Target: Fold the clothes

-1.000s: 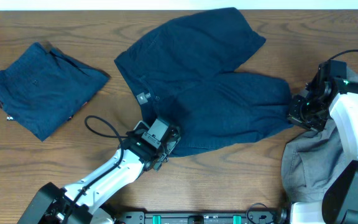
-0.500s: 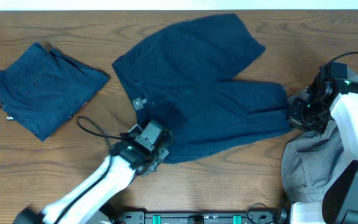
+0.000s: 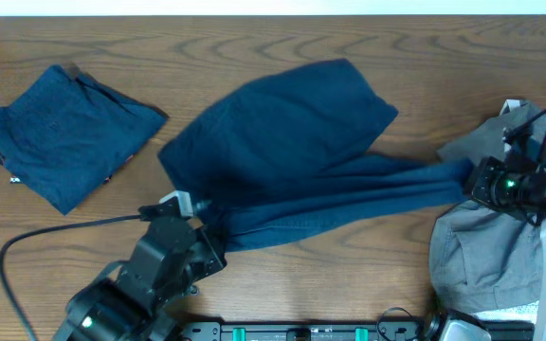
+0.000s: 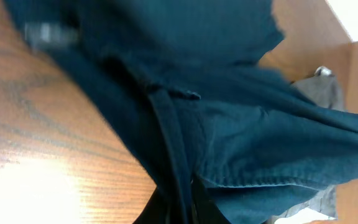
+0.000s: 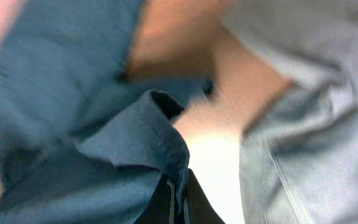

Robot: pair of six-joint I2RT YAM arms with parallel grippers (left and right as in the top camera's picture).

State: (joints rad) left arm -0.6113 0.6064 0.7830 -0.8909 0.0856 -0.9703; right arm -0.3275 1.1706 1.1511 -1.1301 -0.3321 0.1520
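Dark navy shorts (image 3: 292, 142) hang stretched across the middle of the table, one of the clothes. My left gripper (image 3: 202, 216) is shut on their near-left edge, and in the left wrist view a navy seam (image 4: 166, 124) runs down into the closed jaws of the left gripper (image 4: 182, 210). My right gripper (image 3: 472, 178) is shut on the far end of one leg; the right wrist view shows the right gripper (image 5: 178, 206) pinching a fold of navy cloth (image 5: 135, 130). A light grey garment (image 3: 486, 256) lies under the right arm.
A folded navy garment (image 3: 64, 133) sits at the far left of the wooden table (image 3: 368, 275). The grey garment (image 5: 316, 124) bunches just right of the right jaws. The left arm's black cable (image 3: 55, 232) trails over the near-left table.
The left gripper closed on the shorts' edge and drew back toward the near edge. The right gripper moved right. The shorts are now pulled taut between them, and one leg has narrowed.
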